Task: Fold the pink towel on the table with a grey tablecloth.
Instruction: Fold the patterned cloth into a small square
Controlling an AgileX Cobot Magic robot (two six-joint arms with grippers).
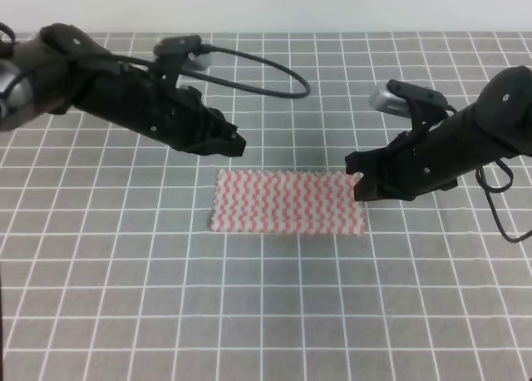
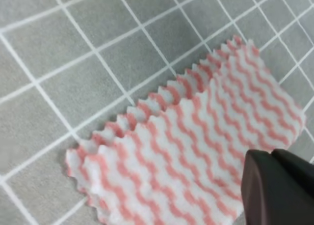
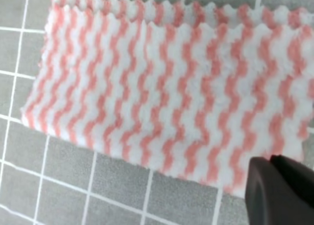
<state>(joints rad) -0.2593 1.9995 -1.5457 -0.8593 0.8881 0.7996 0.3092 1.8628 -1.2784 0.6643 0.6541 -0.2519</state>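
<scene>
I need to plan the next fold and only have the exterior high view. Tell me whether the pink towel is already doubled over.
Observer: Yes. The left wrist view shows two zigzag edges of the pink towel stacked, slightly offset.
Operator: Confirm that on the other side.
Observer: The right wrist view shows the same doubled edge along the towel's top, on the grey tablecloth.
Operator: Report the right gripper.
Observer: The right gripper shows only a dark tip at a towel corner; I cannot tell whether it grips.
</scene>
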